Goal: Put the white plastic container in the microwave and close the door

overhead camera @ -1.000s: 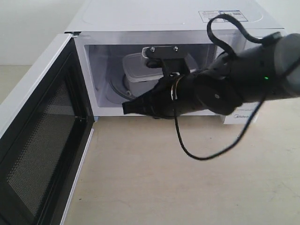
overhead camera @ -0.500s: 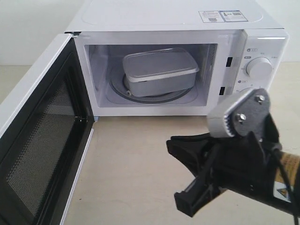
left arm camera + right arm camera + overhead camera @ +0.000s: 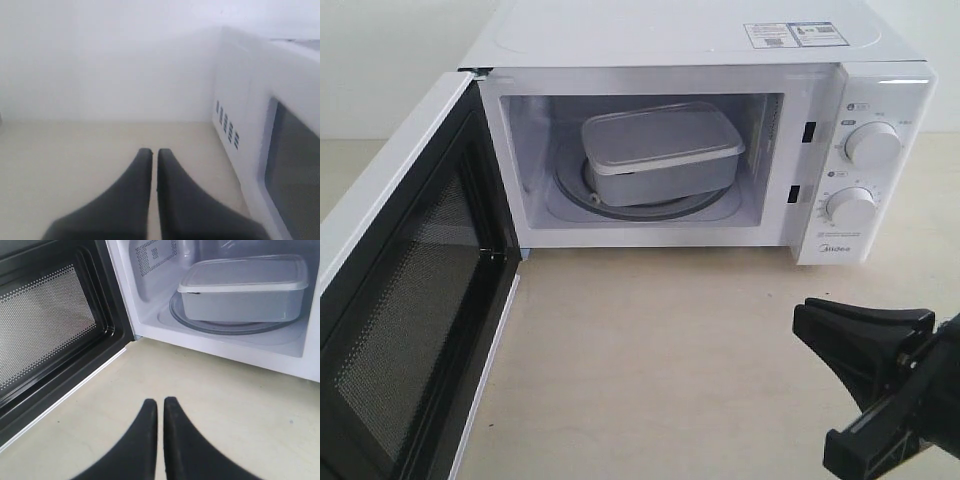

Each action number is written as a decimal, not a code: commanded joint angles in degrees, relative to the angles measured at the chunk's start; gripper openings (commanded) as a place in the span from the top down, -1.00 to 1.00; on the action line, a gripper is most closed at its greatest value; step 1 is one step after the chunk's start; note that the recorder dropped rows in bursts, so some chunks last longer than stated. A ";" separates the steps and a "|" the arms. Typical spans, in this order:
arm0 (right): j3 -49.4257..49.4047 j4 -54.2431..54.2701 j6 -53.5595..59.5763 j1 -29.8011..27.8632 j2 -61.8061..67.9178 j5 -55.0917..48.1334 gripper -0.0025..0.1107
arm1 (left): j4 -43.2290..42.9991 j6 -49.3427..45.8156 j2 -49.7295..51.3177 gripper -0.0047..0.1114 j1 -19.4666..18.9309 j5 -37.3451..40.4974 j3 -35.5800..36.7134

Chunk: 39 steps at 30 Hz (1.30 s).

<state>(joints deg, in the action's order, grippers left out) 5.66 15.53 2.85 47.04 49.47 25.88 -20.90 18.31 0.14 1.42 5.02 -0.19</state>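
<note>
The white plastic container (image 3: 660, 152) sits lid-on upon the glass turntable (image 3: 578, 196) inside the white microwave (image 3: 680, 40); it also shows in the right wrist view (image 3: 242, 287). The door (image 3: 405, 300) stands swung wide open at the left, its dark mesh window (image 3: 42, 320) facing inward. My right gripper (image 3: 865, 385) hangs at the lower right, well out in front of the cavity, its fingers (image 3: 158, 407) shut on nothing. My left gripper (image 3: 151, 152) is shut and empty, well above the table beside the microwave's vented side (image 3: 227, 131); the exterior view does not show it.
Two round knobs (image 3: 872, 143) (image 3: 850, 207) sit on the microwave's right panel. The beige tabletop (image 3: 650, 350) stretches in front of the cavity. The open door takes up the left front area. A white wall (image 3: 100, 60) stands behind the left gripper.
My right arm has moved away from the microwave cavity to the lower right of the view. The container stays on the turntable, free of the gripper. The door has not moved.
</note>
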 commanded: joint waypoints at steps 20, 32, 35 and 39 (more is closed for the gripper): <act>-0.41 0.07 0.48 0.08 -0.28 3.00 0.96 | 31.13 -6.16 14.24 0.84 -0.13 38.28 -34.48; -0.41 0.68 0.60 0.08 -0.28 2.20 0.96 | 31.24 -8.85 14.76 0.84 -0.13 29.44 -34.48; -0.41 1.16 0.72 0.08 -0.28 2.20 0.96 | 31.50 -18.31 17.41 0.84 -0.13 31.69 -34.48; -0.41 3.71 1.70 0.08 -0.28 2.08 0.96 | 35.37 -26.22 33.42 0.84 -0.13 38.27 -34.90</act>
<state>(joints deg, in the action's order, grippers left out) 5.66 18.28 3.87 47.04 49.47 28.11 11.58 -3.45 27.18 1.42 40.48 -34.47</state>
